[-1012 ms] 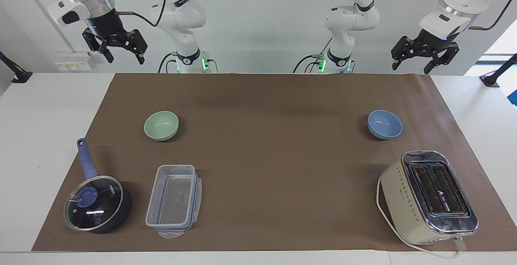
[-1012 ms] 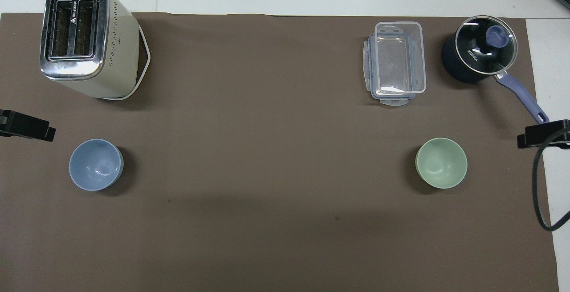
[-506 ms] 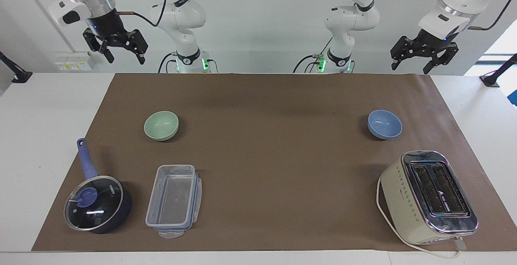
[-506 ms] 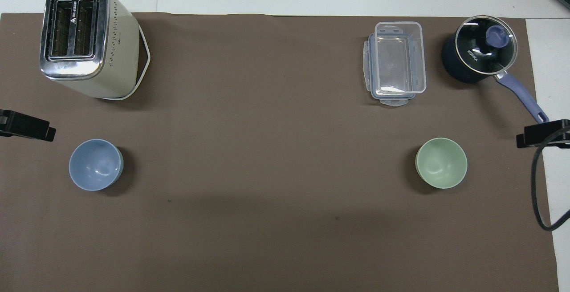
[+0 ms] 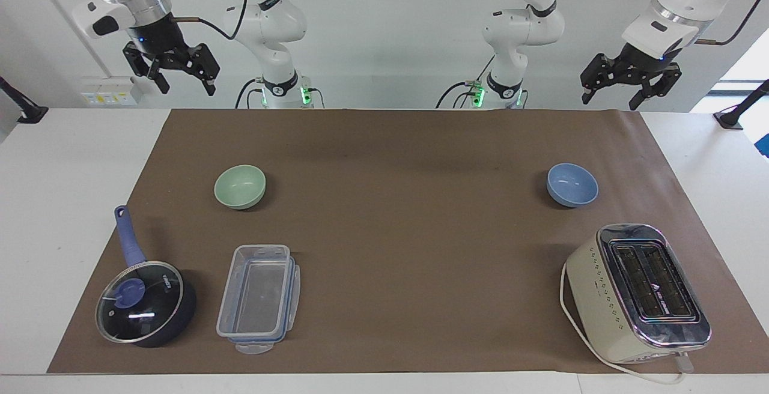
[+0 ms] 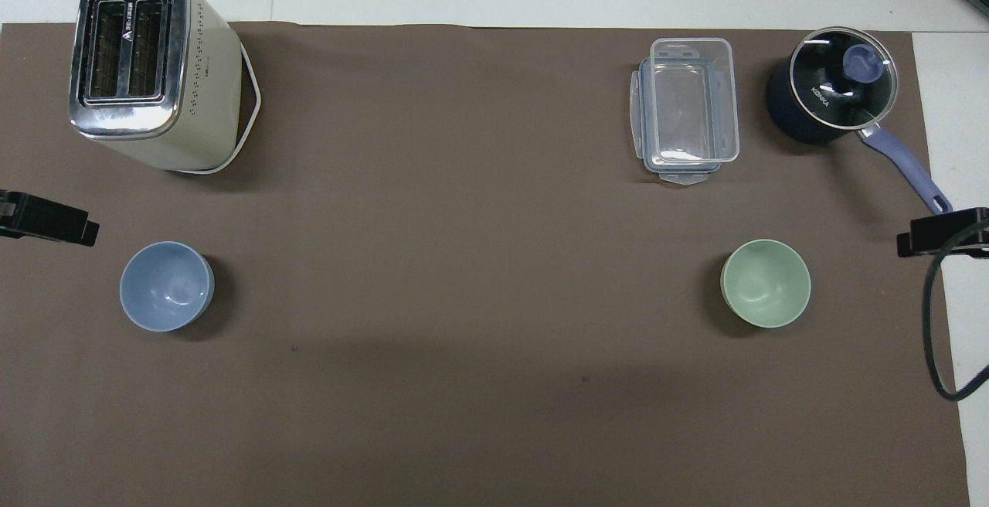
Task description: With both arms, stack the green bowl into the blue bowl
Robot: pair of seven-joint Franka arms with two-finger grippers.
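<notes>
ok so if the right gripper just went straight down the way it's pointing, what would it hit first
Probably bare table: the right gripper, fingers open, hangs at the brown mat's edge, and the green bowl looks clear of that line, though depth is uncertain.

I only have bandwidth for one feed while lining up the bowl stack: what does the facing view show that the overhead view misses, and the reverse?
Facing view only: parts of both arms, the right gripper and left gripper, open and raised at the robots' edge of the table.

Overhead view only: each bowl's inside from straight above; just the grippers' tips at the edges.

Both: green bowl, blue bowl, toaster, clear container and lidded saucepan on the brown mat.
</notes>
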